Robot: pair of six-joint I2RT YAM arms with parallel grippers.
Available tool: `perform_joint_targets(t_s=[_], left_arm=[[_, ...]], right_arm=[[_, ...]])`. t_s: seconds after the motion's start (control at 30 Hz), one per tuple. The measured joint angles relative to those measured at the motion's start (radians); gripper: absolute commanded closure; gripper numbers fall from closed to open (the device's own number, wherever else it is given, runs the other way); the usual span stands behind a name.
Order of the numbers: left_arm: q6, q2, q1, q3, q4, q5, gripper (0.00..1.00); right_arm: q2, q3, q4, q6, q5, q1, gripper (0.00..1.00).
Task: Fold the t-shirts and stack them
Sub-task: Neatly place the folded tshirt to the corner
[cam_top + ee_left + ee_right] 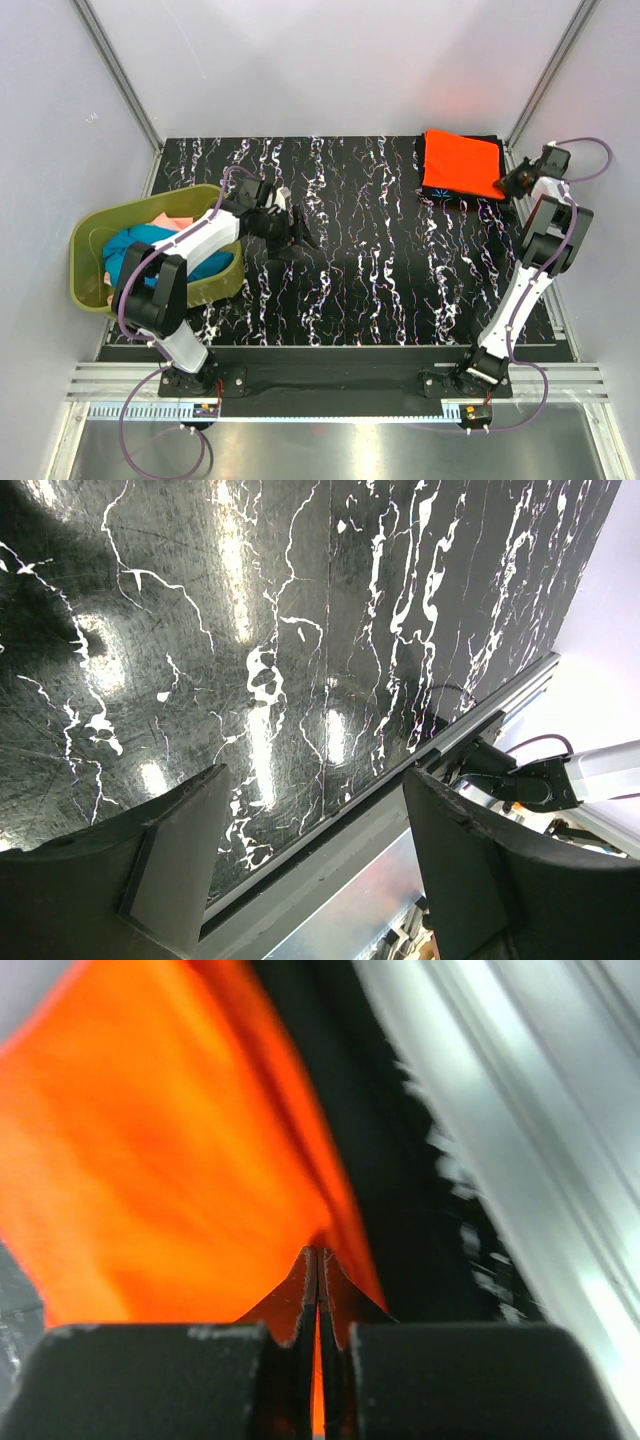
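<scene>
With our right pincer (318, 1255) pinched shut on the edge of the orange t-shirt (170, 1150) just ahead, atop the black t-shirt (452, 197), we risk dragging the fold open if it retreats unreleased; our left pincer (315, 785) gapes empty over the surface (200, 630).

Black marble-look table (360, 270) with white veins caught bright glare, pale lavender walls (330, 60) closed in on three sides — aluminium rails (340, 380) ran along the near edge

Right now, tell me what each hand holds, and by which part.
The right hand is shut on the orange t-shirt, pinching its right-side edge. The left hand is open above the table and holds nothing.
</scene>
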Motion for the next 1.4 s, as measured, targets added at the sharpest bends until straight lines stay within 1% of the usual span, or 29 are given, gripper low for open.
perform_joint_targets(t_s=[0.07, 0.17, 0.33, 0.47, 0.53, 0.7, 0.77, 0.9, 1.07, 1.2, 1.3, 1.4], left_arm=[[-0.003, -0.003, 0.0, 0.0, 0.0, 0.0, 0.25], [-0.003, -0.01, 0.0, 0.0, -0.005, -0.001, 0.25], [-0.002, -0.031, 0.0, 0.0, -0.028, -0.001, 0.25], [-0.001, -0.039, 0.0, 0.016, -0.046, -0.002, 0.25], [0.005, -0.04, 0.0, 0.032, -0.053, -0.002, 0.25], [0.013, -0.045, 0.0, 0.055, -0.061, -0.002, 0.25], [0.014, -0.047, 0.0, 0.055, -0.067, -0.002, 0.25], [0.016, -0.055, 0.0, 0.055, -0.078, -0.002, 0.24], [0.016, -0.093, 0.0, 0.055, -0.095, -0.005, 0.25], [0.016, -0.141, 0.0, 0.055, -0.107, -0.011, 0.24], [0.016, -0.176, 0.0, 0.055, -0.123, -0.019, 0.24], [0.016, -0.208, 0.0, 0.055, -0.143, -0.032, 0.24]], right_arm=[[0.0, -0.021, -0.007, -0.011, 0.009, -0.011, 0.99], [0.0, -0.006, -0.035, -0.031, 0.017, -0.018, 0.98], [0.0, 0.078, -0.106, -0.043, 0.014, -0.008, 0.91], [-0.01, 0.112, -0.121, -0.04, -0.003, 0.006, 0.84], [-0.023, 0.116, -0.137, -0.036, -0.01, 0.027, 0.8], [-0.055, 0.12, -0.141, 0.0, -0.065, 0.1, 0.76], [-0.061, 0.111, -0.13, 0.019, -0.092, 0.142, 0.76], [-0.068, 0.018, -0.05, 0.1, -0.163, 0.213, 0.77], [-0.048, -0.06, -0.039, 0.154, -0.195, 0.221, 0.77], [-0.037, -0.059, -0.053, 0.152, -0.206, 0.202, 0.77], [-0.038, -0.024, -0.094, 0.131, -0.209, 0.198, 0.76], [-0.059, 0.013, -0.154, 0.106, -0.201, 0.209, 0.71]])
